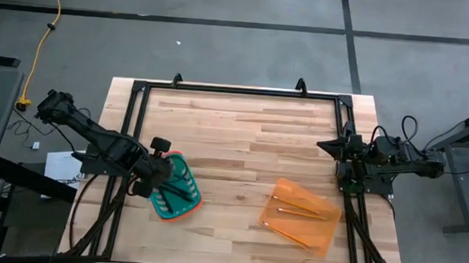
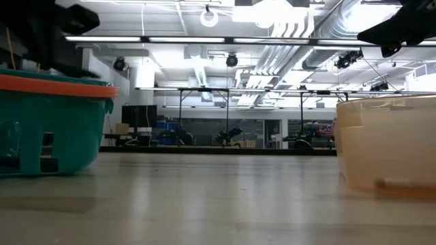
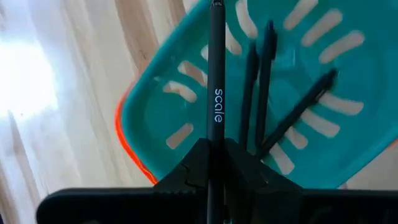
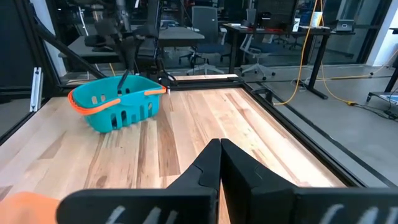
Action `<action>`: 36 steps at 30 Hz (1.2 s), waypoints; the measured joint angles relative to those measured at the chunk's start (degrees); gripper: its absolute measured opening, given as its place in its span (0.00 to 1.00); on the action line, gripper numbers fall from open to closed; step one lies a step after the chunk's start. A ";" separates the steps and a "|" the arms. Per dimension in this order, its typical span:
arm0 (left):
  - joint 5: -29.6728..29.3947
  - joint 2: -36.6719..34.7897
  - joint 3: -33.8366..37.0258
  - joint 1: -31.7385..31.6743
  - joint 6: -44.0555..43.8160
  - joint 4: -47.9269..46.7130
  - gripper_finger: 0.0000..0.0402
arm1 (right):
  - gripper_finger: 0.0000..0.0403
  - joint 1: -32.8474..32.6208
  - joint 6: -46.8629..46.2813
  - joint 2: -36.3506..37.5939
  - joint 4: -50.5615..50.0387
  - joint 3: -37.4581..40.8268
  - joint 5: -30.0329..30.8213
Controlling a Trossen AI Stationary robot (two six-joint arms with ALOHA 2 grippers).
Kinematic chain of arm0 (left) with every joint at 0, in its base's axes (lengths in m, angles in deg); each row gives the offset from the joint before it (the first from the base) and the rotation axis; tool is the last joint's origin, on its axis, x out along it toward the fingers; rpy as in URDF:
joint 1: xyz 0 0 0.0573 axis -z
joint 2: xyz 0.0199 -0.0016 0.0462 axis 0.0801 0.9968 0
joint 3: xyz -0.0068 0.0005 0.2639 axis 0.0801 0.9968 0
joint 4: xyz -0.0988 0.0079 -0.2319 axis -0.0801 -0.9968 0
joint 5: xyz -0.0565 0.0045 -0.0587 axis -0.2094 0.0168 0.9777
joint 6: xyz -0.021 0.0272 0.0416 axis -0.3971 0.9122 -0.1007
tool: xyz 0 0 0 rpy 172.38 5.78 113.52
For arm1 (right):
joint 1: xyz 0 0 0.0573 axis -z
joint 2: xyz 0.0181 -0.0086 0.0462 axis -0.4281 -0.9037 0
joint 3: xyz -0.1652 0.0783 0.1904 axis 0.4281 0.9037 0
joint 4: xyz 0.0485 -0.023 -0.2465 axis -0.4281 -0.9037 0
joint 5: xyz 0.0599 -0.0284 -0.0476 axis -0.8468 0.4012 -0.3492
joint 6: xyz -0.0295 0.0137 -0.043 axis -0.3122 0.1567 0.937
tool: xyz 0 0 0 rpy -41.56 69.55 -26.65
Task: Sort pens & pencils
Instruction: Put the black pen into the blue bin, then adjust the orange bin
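The teal basket with an orange rim (image 1: pixel 175 191) stands at the table's near left. My left gripper (image 3: pixel 214 155) hovers above it, shut on a dark pen (image 3: pixel 216 93) printed "scale". More dark pens (image 3: pixel 264 87) lie on the slotted basket floor. An orange see-through tray (image 1: pixel 299 215) sits at the near right with orange-tan pencils (image 1: pixel 298 211) lying inside. My right gripper (image 4: pixel 219 152) waits shut over the table's right edge, touching nothing. My left gripper pinches the pen's shaft (image 3: pixel 215 134) between its two fingers, just behind the printed word. The fingers come from above, pointing down, and cross the pen. The pen is lifted clear and hangs nearly level, its free end (image 3: pixel 216 7) over the basket.
A black frame (image 1: pixel 237 91) runs along the table's far and side edges. Bare wood spreads between basket and tray (image 1: pixel 242 148). In the low view the basket (image 2: pixel 48 122) is at left and the tray (image 2: pixel 388 143) at right, with open table between.
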 joint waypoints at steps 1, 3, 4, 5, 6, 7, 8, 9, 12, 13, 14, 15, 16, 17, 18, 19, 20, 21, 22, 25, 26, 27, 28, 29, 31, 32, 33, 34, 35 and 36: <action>0.01 0.00 0.96 0.38 0.01 0.13 0.04 | 0.00 0.01 0.00 0.00 -0.01 0.00 0.00; 0.20 0.00 3.34 0.95 0.02 1.14 0.04 | 0.00 0.01 0.00 0.00 0.00 0.00 0.00; 0.21 0.01 4.60 1.30 0.03 1.93 0.04 | 0.00 0.02 0.01 0.00 0.00 0.00 0.00; 0.23 0.02 5.68 1.64 0.03 2.87 0.04 | 0.00 0.02 -0.01 0.00 0.01 0.00 0.00; 0.31 0.02 6.58 1.94 0.04 3.89 0.04 | 0.00 0.02 0.01 0.00 -0.01 0.00 0.00; 0.35 0.02 7.36 2.26 0.05 4.79 0.04 | 0.00 0.02 -0.01 0.00 -0.01 0.00 0.00; 0.35 0.02 8.12 2.40 0.05 5.71 0.04 | 0.00 0.00 -0.01 0.00 0.01 0.00 0.00; 0.37 0.02 8.84 2.66 0.05 6.56 0.04 | 0.00 0.01 -0.01 0.00 0.00 0.00 0.01; 0.71 0.02 10.74 2.65 0.69 8.92 0.04 | 0.00 0.01 -0.01 0.00 -0.01 0.00 0.00; 0.74 0.02 11.30 2.65 1.06 9.74 0.04 | 0.00 0.02 -0.01 0.01 0.01 0.00 0.02; 0.75 0.02 11.80 2.65 1.61 10.57 0.05 | 0.00 0.01 -0.01 0.00 0.00 0.00 0.01; 0.75 0.02 12.19 2.65 2.02 11.37 0.06 | 0.00 0.00 -0.01 0.00 0.01 0.00 0.00; 0.76 0.02 12.51 2.65 2.08 12.09 0.07 | 0.00 0.01 0.00 0.00 0.00 0.00 0.00; 0.76 0.02 12.65 2.64 2.11 12.48 0.08 | 0.00 0.00 0.01 0.00 0.01 0.00 0.00; 0.76 0.02 12.68 2.58 2.14 12.55 0.09 | 0.00 0.01 0.00 0.00 0.01 0.00 0.01; 0.75 0.02 12.68 2.52 2.19 12.53 0.10 | 0.00 0.02 0.00 0.00 0.01 0.00 0.00; 0.76 0.02 12.68 2.52 2.17 12.55 0.11 | 0.00 0.02 0.00 0.00 0.01 0.00 0.00; 0.74 0.02 12.68 2.52 2.05 12.53 0.11 | 0.00 0.00 0.00 0.00 0.01 0.00 0.00; 0.74 0.02 12.68 2.52 2.04 12.55 0.12 | 0.00 0.02 -0.01 0.00 0.01 0.00 0.00; 0.74 0.02 12.68 2.52 1.74 12.45 0.13 | 0.00 0.01 -0.01 0.00 0.01 0.00 0.01; 0.74 0.02 12.68 2.52 1.60 12.32 0.14 | 0.00 0.02 -0.01 0.00 0.01 0.00 0.00; 0.74 0.02 12.68 2.52 1.58 12.20 0.14 | 0.00 0.02 0.01 0.00 0.01 0.00 0.02; 0.74 0.02 12.68 2.52 1.58 12.18 0.15 | 0.00 0.02 -0.01 0.00 0.01 0.00 0.00; 0.72 0.02 12.68 2.52 1.58 12.16 0.16 | 0.00 0.00 -0.01 0.00 0.01 0.00 0.02; 0.39 0.02 12.68 2.52 1.56 12.08 0.19 | 0.00 0.01 -0.01 0.00 0.01 0.00 0.00; 0.19 0.02 12.68 2.52 1.56 12.07 0.21 | 0.00 0.00 0.01 0.00 0.01 0.00 0.01; 0.07 0.02 12.68 2.52 1.54 12.05 0.23 | 0.00 0.01 0.01 0.00 0.01 0.00 0.02; -0.01 0.02 12.68 2.52 1.54 12.05 0.25 | 0.00 0.00 -0.01 0.00 0.01 0.00 0.01; -0.12 0.02 12.68 2.52 1.54 12.05 0.26 | 0.00 0.00 -0.01 0.00 0.01 0.00 0.00; -0.28 0.02 12.59 2.52 1.54 11.92 0.28 | 0.00 0.01 0.00 0.00 0.01 0.00 0.01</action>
